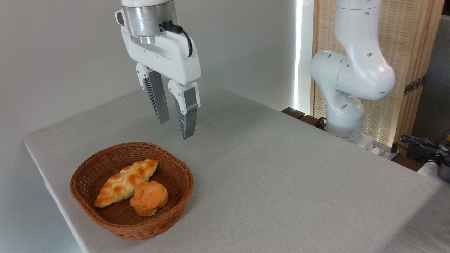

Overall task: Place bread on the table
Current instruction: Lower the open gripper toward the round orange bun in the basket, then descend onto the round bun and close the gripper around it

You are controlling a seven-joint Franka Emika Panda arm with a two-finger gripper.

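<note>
Below the gripper [174, 129], fingers parted and empty, sits a wicker basket [105, 218] on the table [281, 182]. Bread [149, 197] lies inside, touching a braided loaf [124, 182] on its far side; basket rim surrounds both.

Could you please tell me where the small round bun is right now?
The bun sits inside the wicker basket at the table's lower left, touching the braided loaf to its left, below the open hand.
</note>
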